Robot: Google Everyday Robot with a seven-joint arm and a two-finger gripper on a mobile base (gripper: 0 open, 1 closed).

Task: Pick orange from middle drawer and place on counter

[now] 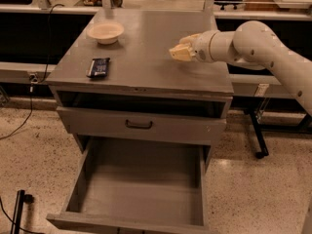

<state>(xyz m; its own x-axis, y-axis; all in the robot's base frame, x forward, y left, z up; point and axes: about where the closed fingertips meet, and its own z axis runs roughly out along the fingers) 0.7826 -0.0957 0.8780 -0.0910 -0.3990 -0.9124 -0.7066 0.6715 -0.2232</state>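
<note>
My gripper (181,51) hangs just above the right part of the counter (141,57), with the arm reaching in from the right. The orange is not in view, neither on the counter nor in the drawer. The middle drawer (141,189) is pulled out wide below, and its flat grey floor is bare. Above it is a closed drawer front with a dark bar handle (139,125).
A cream bowl (105,32) stands at the counter's back left. A dark flat packet (98,67) lies near the left front edge. A cable (29,106) hangs at the left, and a black stand leg (257,140) is on the floor at the right.
</note>
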